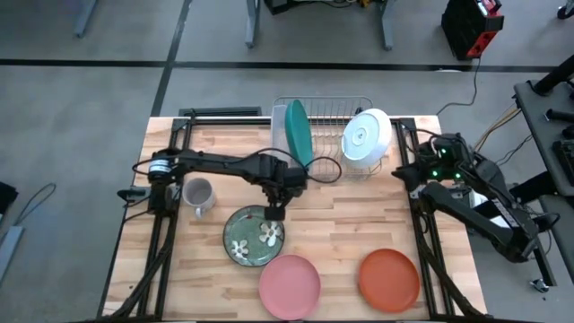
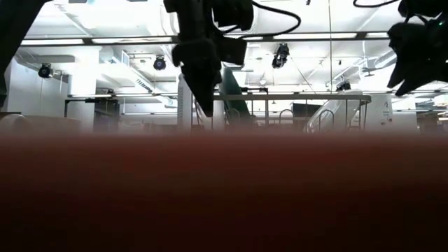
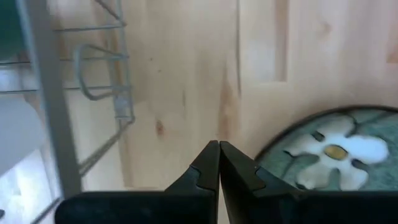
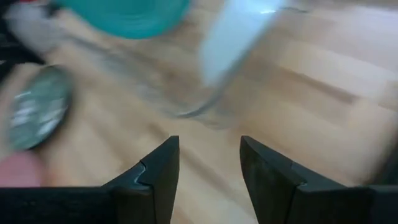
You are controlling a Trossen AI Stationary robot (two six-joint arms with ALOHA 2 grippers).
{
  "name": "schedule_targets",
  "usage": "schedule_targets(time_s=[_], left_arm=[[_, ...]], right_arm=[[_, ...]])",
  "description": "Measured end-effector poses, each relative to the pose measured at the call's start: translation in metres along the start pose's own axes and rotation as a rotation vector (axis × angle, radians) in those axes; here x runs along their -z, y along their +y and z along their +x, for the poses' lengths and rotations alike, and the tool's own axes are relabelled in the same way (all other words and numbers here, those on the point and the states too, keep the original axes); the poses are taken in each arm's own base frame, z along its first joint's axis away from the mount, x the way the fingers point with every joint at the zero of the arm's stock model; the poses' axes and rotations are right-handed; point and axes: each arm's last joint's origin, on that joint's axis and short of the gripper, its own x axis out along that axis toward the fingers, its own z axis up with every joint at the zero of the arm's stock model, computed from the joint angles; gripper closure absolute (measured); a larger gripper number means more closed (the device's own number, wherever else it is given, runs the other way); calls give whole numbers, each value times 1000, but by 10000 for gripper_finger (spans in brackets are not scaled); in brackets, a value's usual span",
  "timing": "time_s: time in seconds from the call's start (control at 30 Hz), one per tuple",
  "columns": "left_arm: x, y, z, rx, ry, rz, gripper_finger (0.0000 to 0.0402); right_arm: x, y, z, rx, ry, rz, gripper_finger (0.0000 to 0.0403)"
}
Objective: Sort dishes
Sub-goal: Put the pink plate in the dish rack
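The dark green plate with white flowers [image 1: 254, 235] lies flat on the table, with the pink plate [image 1: 290, 285] and the orange-red plate [image 1: 389, 278] near the front edge. In the wire rack [image 1: 327, 109] the teal plate [image 1: 299, 133] stands on edge. The white bowl [image 1: 366, 136] leans on its side in the rack. My left gripper [image 3: 219, 147] is shut with nothing in it, pointing down just above the table beside the green plate's far rim [image 3: 323, 121]. At the table's right side my right gripper [image 4: 209, 146] hangs open and holds nothing.
A small grey mug [image 1: 199, 196] stands left of the green plate. The rack takes up the far middle of the table. Bare wood lies between the rack and the plates. A blurred reddish mass fills the lower half of the low view.
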Motion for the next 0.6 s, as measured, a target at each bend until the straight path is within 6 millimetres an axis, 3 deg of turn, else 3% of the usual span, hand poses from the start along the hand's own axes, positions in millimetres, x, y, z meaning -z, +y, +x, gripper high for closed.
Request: schedule_targets(time_s=[0.23,0.47,0.6], left_arm=[[2,-36,-22,88,-58,23,401],[5,-100,-47,147,-179,155,401],[8,-132,-53,175,-230,227,401]], right_arm=[[19,5,-15,-227,-66,-67,251],[42,3,-26,-322,-198,-177,251],[40,5,-28,-345,-210,-184,252]])
